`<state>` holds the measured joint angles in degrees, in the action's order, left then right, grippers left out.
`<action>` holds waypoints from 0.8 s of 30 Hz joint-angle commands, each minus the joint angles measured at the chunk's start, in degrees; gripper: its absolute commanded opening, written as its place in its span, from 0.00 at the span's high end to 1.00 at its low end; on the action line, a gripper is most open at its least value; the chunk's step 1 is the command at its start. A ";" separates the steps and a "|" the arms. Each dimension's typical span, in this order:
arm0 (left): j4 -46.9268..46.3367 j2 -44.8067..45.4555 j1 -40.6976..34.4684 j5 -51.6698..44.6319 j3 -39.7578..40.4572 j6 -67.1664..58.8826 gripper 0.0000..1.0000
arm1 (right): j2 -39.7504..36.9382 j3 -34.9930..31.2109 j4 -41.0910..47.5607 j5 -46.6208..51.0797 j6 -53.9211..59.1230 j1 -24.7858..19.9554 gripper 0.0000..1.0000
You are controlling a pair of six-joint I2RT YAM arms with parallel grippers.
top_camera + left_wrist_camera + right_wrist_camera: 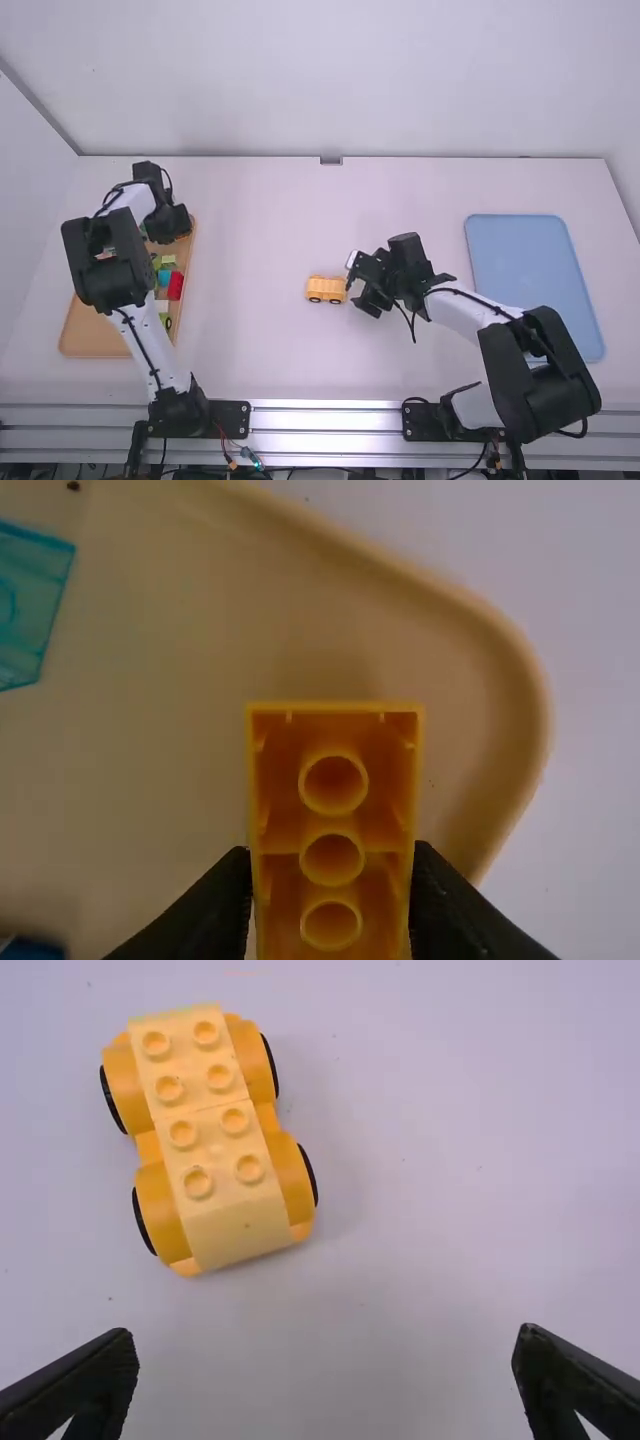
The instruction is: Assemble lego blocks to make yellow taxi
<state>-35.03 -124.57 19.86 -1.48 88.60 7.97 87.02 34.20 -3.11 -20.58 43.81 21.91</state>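
My left gripper [170, 222] is over the far end of the wooden tray [95, 345] at the left. In the left wrist view, my left gripper [332, 900] is shut on an orange-yellow brick [262, 810], whose hollow underside with round tubes faces the camera. My right gripper [362, 285] stands just right of the partly built taxi [326, 289] at mid-table. In the right wrist view, my right gripper [325, 1360] is open with nothing between its fingers, and the yellow car body [210, 1140] shows black-edged wheels and studs on top, apart from the fingers.
Red [175, 286], blue, green and yellow blocks lie in the wooden tray, partly under the left arm. A transparent teal block [30, 605] is near the held brick in the left wrist view. A blue tray [535, 270] lies at the right, beyond the right arm.
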 commanded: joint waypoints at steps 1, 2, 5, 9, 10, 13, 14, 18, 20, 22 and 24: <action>0.26 -0.92 -0.35 -0.44 -1.07 0.17 0.63 | -0.87 -0.59 0.24 -0.13 -0.28 -0.11 0.01; 0.61 -0.92 -0.35 -0.44 -1.31 0.13 0.66 | -0.87 -0.59 0.26 -0.11 -0.31 -0.11 0.01; 1.11 -0.92 -0.28 -0.44 -1.40 -0.59 0.72 | -0.87 -0.59 0.20 -0.13 -0.31 -0.13 0.01; 0.92 -0.87 -0.02 -0.44 -0.44 -1.88 0.87 | -0.87 -0.57 -0.09 -0.15 -0.31 -0.09 0.01; 0.48 -0.68 -0.02 -0.44 -0.04 -1.81 0.92 | -0.87 -0.59 -0.35 -0.20 -0.33 -0.11 0.01; -0.57 1.11 -0.04 -0.63 0.42 -2.10 0.98 | -0.87 -0.57 -2.86 -0.55 -3.93 -0.22 0.01; -0.72 2.40 -0.28 -0.59 0.22 -2.03 0.98 | -0.87 -0.57 -4.20 -0.57 -5.70 -0.22 0.01; -0.48 7.63 -1.73 -0.63 -1.46 -2.51 0.98 | -0.87 -0.57 -8.68 -0.61 -11.06 -0.20 0.01; 0.15 10.40 -2.47 -1.18 -2.97 -3.43 0.98 | -0.87 -0.44 -10.16 -0.98 -12.81 -0.22 0.01; 2.60 15.74 -4.11 -5.95 -6.80 -7.13 0.98 | -0.87 -0.22 -12.57 -3.41 -14.27 -0.26 0.01; 4.59 18.60 -5.11 -10.08 -9.42 -10.05 0.98 | -0.87 0.09 -13.33 -5.51 -14.80 -0.66 0.01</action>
<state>-30.65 -111.26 16.67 -5.32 81.36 2.61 87.02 34.20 -16.16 -22.87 32.18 21.74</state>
